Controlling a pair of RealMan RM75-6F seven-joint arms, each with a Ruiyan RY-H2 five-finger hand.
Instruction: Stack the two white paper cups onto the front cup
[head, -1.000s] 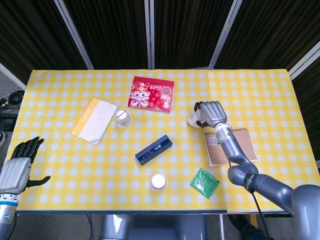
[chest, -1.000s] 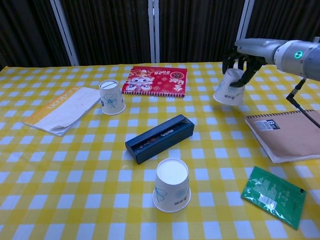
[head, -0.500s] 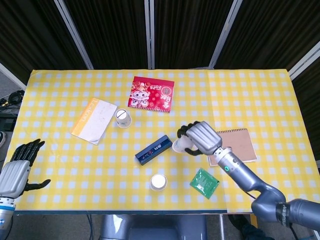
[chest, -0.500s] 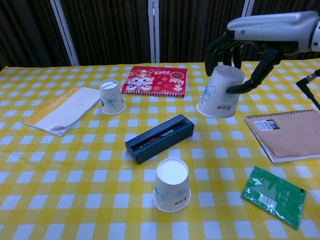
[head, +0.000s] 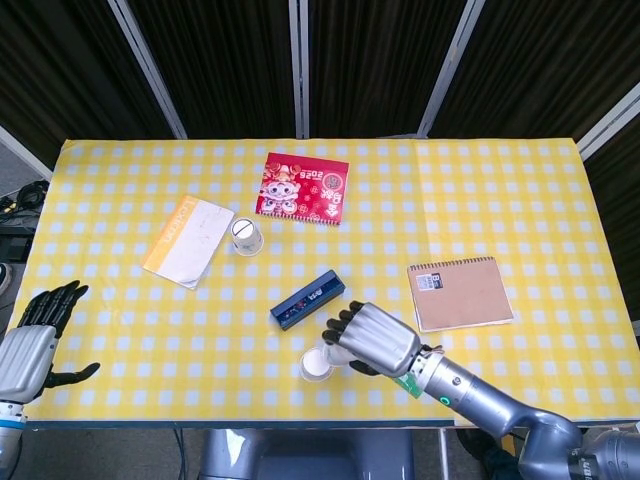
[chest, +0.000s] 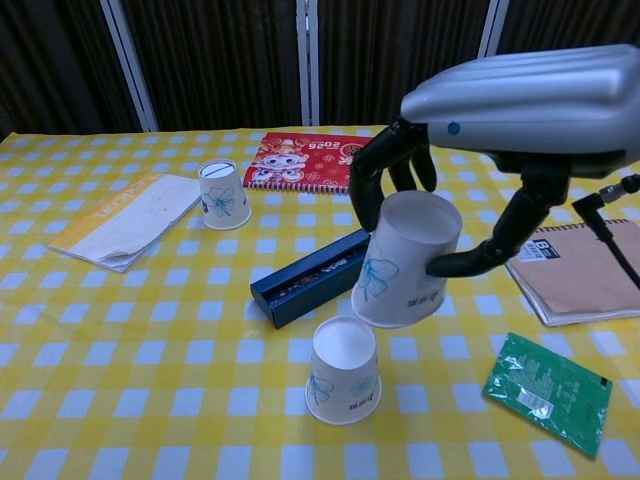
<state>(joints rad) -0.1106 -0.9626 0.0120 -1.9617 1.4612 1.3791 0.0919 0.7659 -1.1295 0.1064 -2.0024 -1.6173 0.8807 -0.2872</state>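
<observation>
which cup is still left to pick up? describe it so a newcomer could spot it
On the yellow checked table, look at the far left area, between the red calendar and the pale paper sheet. The cup stands there upside down, at the sheet's right edge. Unlike the front cup and the cup in the right hand, it stands far from both hands.

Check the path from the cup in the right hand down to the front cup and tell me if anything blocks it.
Nothing visible blocks it. The right hand holds the carried cup upside down, just above and right of the front cup. The dark blue box lies behind, off the path.
</observation>
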